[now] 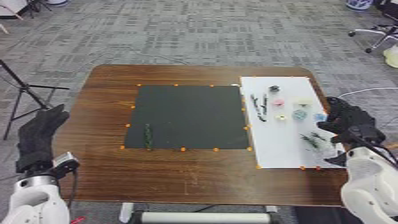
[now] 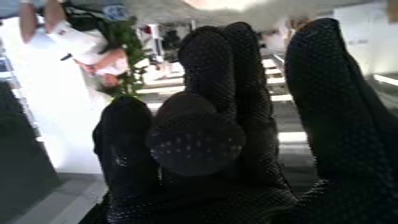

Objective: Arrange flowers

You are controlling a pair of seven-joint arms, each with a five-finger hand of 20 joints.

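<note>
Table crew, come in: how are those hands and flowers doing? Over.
Left hand open, left of dark mat. Right hand nearly closed, partly hiding white sheet. Green stem on mat, blossoms on sheet. Over.

In the head view, the right hand (image 1: 348, 120) hides part of the white sheet's (image 1: 275, 157) outer edge, and both the left arm (image 1: 40, 202) and the right arm (image 1: 366, 175) are cut off by the bottom edge. The pink flower head (image 1: 278, 102), the blue flower head (image 1: 298, 115) and the dark slender pieces (image 1: 264, 107) are too small to identify by kind. In the right wrist view, the right hand (image 2: 209, 185) is cropped at the bottom, and the greenery (image 2: 131, 75) beyond is blurred.
</note>
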